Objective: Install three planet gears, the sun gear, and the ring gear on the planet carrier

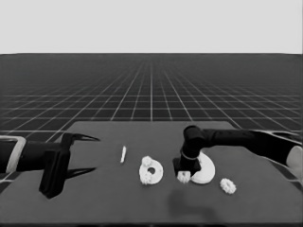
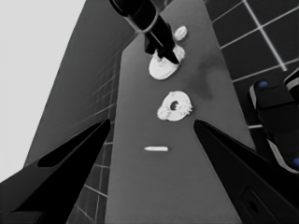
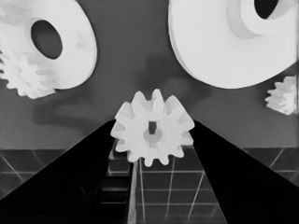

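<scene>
The floor point(image 1: 151, 90) is a dark plane ruled with a pale grid, running back to the horizon under a blank pale band across the top of the head view. The dark table point(image 1: 118, 198) fills the lower half of that frame.

The left gripper point(image 1: 87, 153) waits at the left edge, its fingers spread wide over bare table. The right gripper point(image 1: 183, 176) reaches in from the right to centre-right, its fingers closed on a small gear point(image 3: 153, 128), low over the table.

Beside that gear lies the larger round part point(image 1: 204, 170), partly behind the arm. The smaller round part point(image 1: 152, 171) lies at centre, with two gears point(image 1: 148, 161) at its upper and lower left rim. A lone gear point(image 1: 227, 185) sits at lower right. A thin white piece point(image 1: 123, 154) lies left of centre.
</scene>
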Controlling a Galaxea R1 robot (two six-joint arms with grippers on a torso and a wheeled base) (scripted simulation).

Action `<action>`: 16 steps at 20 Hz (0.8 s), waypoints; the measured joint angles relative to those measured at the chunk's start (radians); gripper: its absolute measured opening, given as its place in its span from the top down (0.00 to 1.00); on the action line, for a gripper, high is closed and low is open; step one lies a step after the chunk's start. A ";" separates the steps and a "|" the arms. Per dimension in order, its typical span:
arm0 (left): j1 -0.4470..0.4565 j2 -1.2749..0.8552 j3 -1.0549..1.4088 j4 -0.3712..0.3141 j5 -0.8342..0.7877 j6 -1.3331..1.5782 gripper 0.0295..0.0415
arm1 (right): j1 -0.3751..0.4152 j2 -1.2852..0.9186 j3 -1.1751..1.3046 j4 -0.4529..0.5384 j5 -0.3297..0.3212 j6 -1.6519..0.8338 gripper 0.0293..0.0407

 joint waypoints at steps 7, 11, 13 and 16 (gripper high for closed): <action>0.000 0.000 0.000 0.000 0.000 0.000 0.25 | 0.036 0.336 -0.490 0.042 0.025 -0.152 0.83; 0.000 0.000 0.000 0.000 0.000 0.000 0.25 | -0.023 0.352 -0.534 -0.020 0.044 -0.178 0.83; 0.000 0.000 0.000 0.000 0.000 0.000 0.25 | -0.090 0.364 -0.579 -0.076 0.066 -0.204 0.83; 0.000 0.000 0.000 0.000 0.000 0.000 0.25 | -0.111 0.371 -0.603 -0.097 0.078 -0.217 0.83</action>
